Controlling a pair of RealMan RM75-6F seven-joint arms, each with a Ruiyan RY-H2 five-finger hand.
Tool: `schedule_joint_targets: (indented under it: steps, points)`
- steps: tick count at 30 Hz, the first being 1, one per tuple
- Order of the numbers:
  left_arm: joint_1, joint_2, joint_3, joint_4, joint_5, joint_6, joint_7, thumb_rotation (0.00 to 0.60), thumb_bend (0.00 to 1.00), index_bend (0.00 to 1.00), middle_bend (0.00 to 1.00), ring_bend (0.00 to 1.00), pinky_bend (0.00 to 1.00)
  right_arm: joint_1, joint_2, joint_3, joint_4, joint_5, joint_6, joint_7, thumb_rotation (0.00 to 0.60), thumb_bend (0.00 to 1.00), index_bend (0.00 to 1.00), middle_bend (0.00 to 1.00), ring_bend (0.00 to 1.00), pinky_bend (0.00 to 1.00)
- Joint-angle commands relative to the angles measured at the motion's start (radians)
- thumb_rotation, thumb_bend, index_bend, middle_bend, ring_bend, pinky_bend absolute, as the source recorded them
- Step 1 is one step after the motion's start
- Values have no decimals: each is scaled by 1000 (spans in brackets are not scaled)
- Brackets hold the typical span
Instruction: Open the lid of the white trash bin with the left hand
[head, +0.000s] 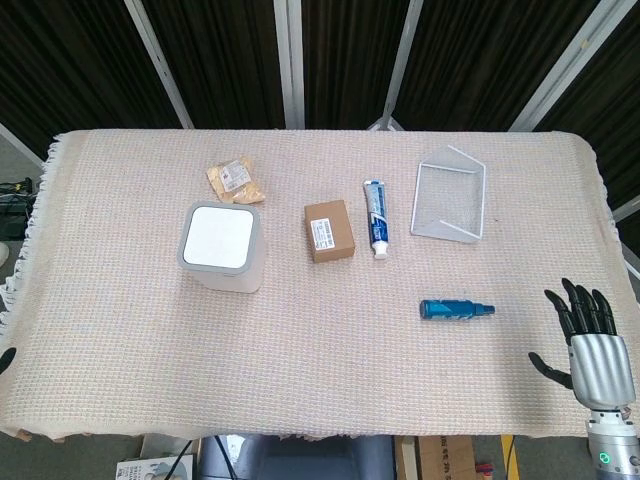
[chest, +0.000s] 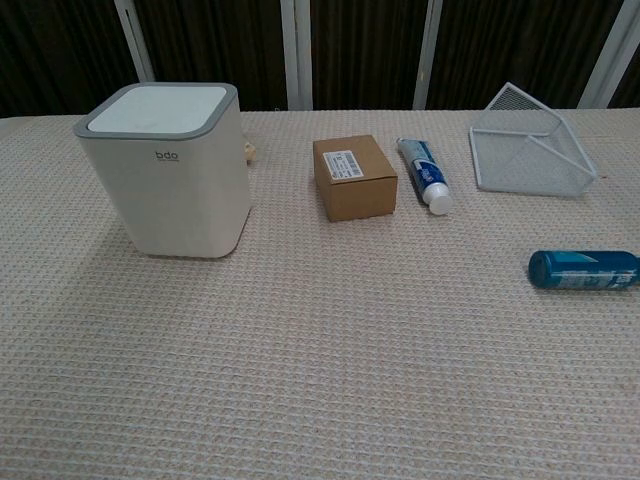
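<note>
Head cam only: I see my right hand (head: 590, 335), fingers spread, empty, near-right. Left hand (head: 6, 360) just a dark sliver at frame edge, can't tell state. White lidded trash bin (head: 221, 245) far-left, lid closed.

Bright, even light from overhead — the woven beige tablecloth (head: 320, 350) looks washed out and shadows stay soft. The white square trash bin (chest: 170, 170) throws only a faint shadow at its base. The background at the top of both frames is dark. Both views are sharp — no blur or glare.
</note>
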Motion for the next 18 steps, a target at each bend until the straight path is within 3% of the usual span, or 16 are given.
schedule_joint_targets:
  steps: [1, 18]
  points:
    - [4, -4, 3, 8, 10, 11, -2, 600, 270, 200, 186, 62, 174, 5, 0, 0, 1, 6, -12, -1, 600, 143, 153, 0, 51, 43]
    - [-6, -3, 2, 7, 3, -14, 6, 600, 270, 191, 185, 62, 174, 6, -3, 1, 5, 17, -20, -3, 600, 143, 153, 0, 51, 43]
